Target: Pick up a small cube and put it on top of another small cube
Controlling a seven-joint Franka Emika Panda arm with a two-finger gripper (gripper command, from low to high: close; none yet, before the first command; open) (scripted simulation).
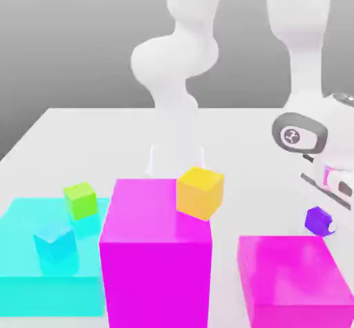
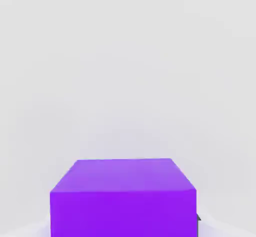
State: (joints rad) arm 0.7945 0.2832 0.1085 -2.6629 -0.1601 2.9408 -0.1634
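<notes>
The small glossy purple cube (image 1: 317,219) sits at the exterior view's right, just beyond the low magenta block (image 1: 294,278). My gripper (image 1: 323,221) reaches it from the right and is shut on it. In the hand view the purple cube (image 2: 123,198) looms very close, with a dark sliver of one finger (image 2: 198,219) against its side and pale table behind it. Whether the cube rests on the table or hangs just above it I cannot tell.
A tall magenta block (image 1: 155,250) stands in the middle with a larger yellow-orange cube (image 1: 200,192) on its far corner. At the exterior view's left a flat cyan platform (image 1: 21,264) carries a green cube (image 1: 80,200) and a cyan cube (image 1: 54,242). The arm's base (image 1: 176,157) stands behind.
</notes>
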